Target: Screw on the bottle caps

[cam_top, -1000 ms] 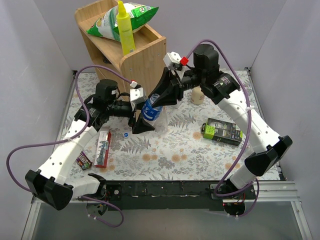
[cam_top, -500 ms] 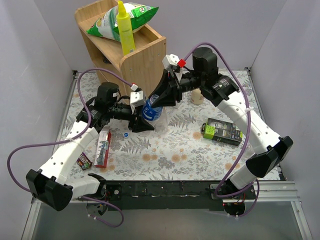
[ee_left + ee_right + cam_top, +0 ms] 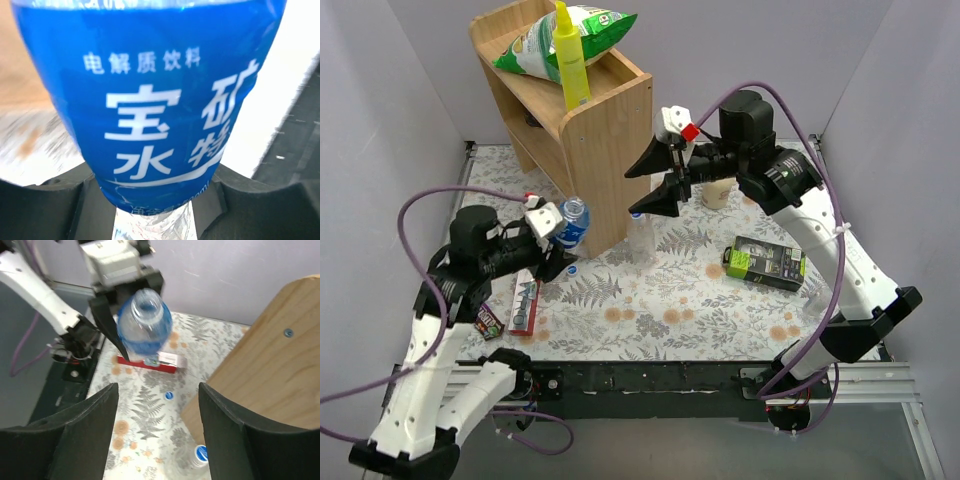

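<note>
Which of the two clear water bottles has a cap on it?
The plain bottle standing beside the wooden shelf: a blue cap sits on its neck. The blue-label bottle, held in the left gripper, has an open mouth.

A: What sits on the wooden shelf (image 3: 610,130)?
B: A green snack bag (image 3: 535,45), with a yellow bottle (image 3: 572,65) upright in front of it.
A: And on the floral cloth (image 3: 660,300)?
B: A black-and-green box (image 3: 765,262) at right. At left, a red-and-white carton (image 3: 525,300) — a dark packet (image 3: 487,320) just beside it.
</note>
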